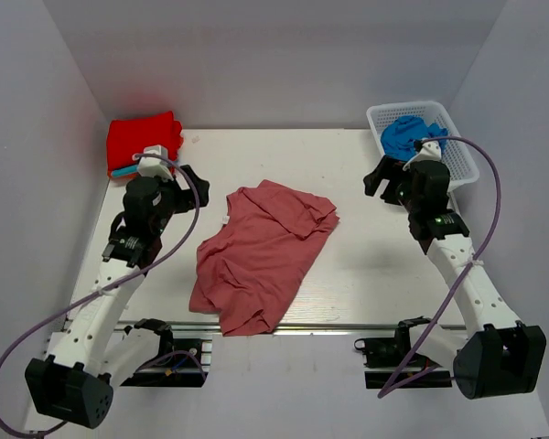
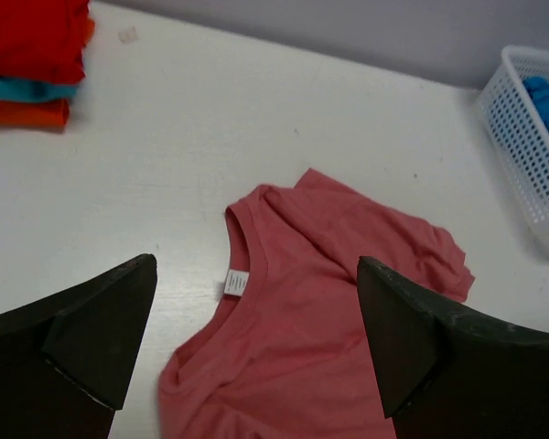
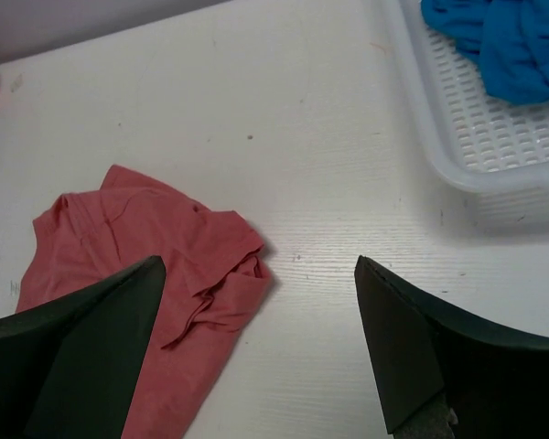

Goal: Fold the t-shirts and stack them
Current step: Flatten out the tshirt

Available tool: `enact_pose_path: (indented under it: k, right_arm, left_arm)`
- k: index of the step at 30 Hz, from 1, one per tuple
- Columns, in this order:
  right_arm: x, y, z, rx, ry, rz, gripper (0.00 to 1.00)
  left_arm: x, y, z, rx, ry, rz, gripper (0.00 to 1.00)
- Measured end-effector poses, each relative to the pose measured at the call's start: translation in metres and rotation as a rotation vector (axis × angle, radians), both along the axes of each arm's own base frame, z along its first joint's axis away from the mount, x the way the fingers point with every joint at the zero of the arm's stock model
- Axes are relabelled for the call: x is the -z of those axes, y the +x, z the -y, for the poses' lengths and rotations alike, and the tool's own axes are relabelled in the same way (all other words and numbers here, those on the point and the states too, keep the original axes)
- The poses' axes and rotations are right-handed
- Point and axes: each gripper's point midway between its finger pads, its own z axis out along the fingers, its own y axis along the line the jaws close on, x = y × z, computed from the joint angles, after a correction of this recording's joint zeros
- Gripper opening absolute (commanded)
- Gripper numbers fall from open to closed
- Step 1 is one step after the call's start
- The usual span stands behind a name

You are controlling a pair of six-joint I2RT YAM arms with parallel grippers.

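Left gripper (image 1: 190, 183), right gripper (image 1: 380, 178): wide, empty. Flattening pending for crumpled rose-red cotton t-shirt (image 1: 261, 251); calls for pinching six-o'clock hem corners.

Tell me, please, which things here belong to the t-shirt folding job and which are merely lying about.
Job: rose-red t-shirt crumpled mid-table; folded stack of shirts at the far left; blue t-shirt in the white lattice basket.
Lying about: the white lattice basket itself.

A: What stands on the white table (image 1: 366, 265)?
B: A white plastic lattice basket (image 1: 465, 163), at the far right corner by the grey wall (image 1: 284, 64).
A: Anything else?
B: A metal rail (image 1: 329, 327) along the near edge, and a small pale scrap (image 2: 127, 35), possibly tape.
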Motion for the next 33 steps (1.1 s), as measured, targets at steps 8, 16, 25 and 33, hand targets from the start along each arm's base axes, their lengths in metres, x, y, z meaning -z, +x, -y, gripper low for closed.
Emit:
enact_pose_path:
  k: [8, 16, 25, 33]
  right_arm:
    - [0.025, 0.008, -0.023, -0.150, -0.026, -0.104, 0.90]
    - [0.032, 0.040, -0.079, -0.346, -0.067, -0.174, 0.90]
    - [0.051, 0.106, -0.219, -0.605, -0.210, -0.210, 0.90]
    - [0.113, 0.117, -0.319, -0.726, -0.340, -0.233, 0.82]
  left_arm:
    - [0.073, -0.005, 0.015, 0.066, 0.012, -0.295, 1.00]
    - [0.171, -0.067, 0.004, 0.002, -0.017, -0.609, 1.00]
    - [0.210, -0.090, 0.009, 0.020, -0.064, -0.703, 0.91]
    - [0.222, -0.080, 0.015, 0.039, -0.063, -0.720, 0.71]
